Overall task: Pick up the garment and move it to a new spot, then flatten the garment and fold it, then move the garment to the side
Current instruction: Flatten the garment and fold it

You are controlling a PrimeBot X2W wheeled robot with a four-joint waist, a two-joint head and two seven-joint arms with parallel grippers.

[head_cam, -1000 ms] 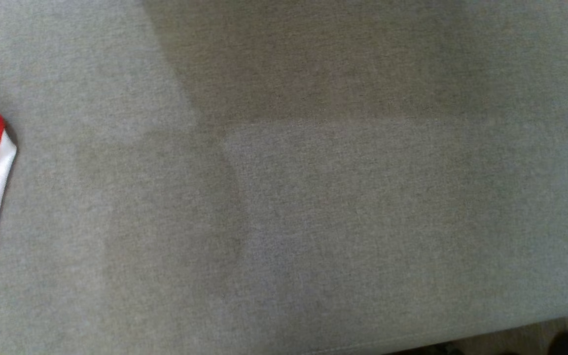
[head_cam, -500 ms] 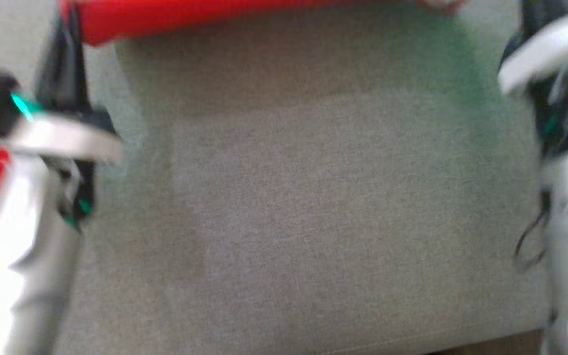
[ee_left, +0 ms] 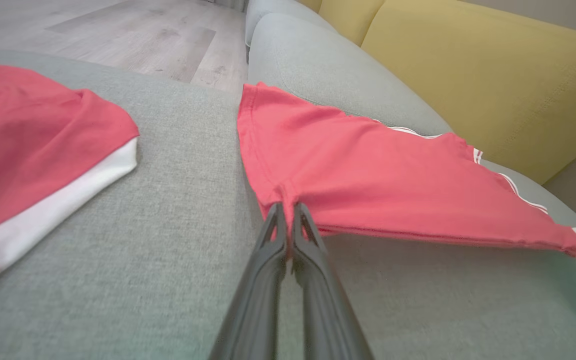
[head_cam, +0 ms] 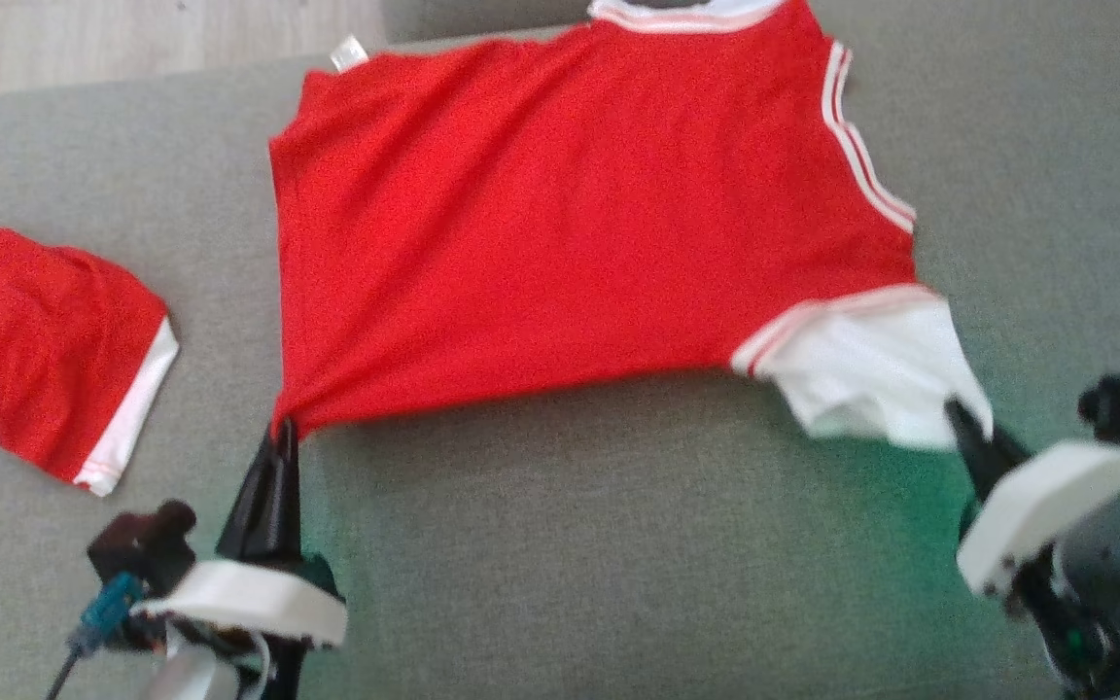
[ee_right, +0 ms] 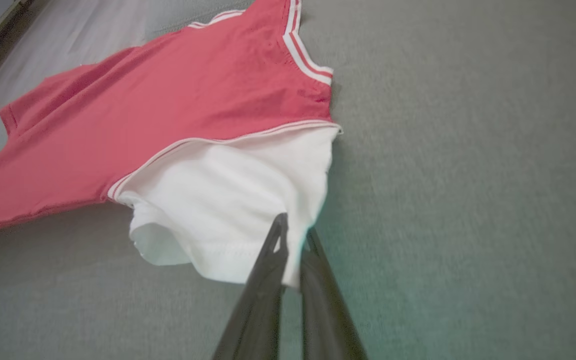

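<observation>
- Two grips are on: your left gripper (head_cam: 283, 433) is pinched tight on the red hem corner of the garment (head_cam: 579, 214), and your right gripper (head_cam: 959, 413) is closed on the edge of its white sleeve (head_cam: 861, 374).
- A second ago your head view held mostly bare grey seat cushion (head_cam: 618, 544). The camera has swung, and your grippers have carried the cloth down, and you now see the whole garment spread across the cushion's far half, collar at its far edge.
- With the near edge drawn taut between your grippers, I judge you are at the flattening step, with folding not yet begun.
- The body is thin red knit, creasing in a fan from the left pinch. The sleeve sags as a loose white pouch with striped trim.
- The cushion is coarse weave and will likely drag on the cloth.
- The right fingertips are blurred, so probably only the sleeve's hem is caught.
- A second red piece (head_cam: 35, 340) with a white band lies at the cushion's left end, apart from the garment.
</observation>
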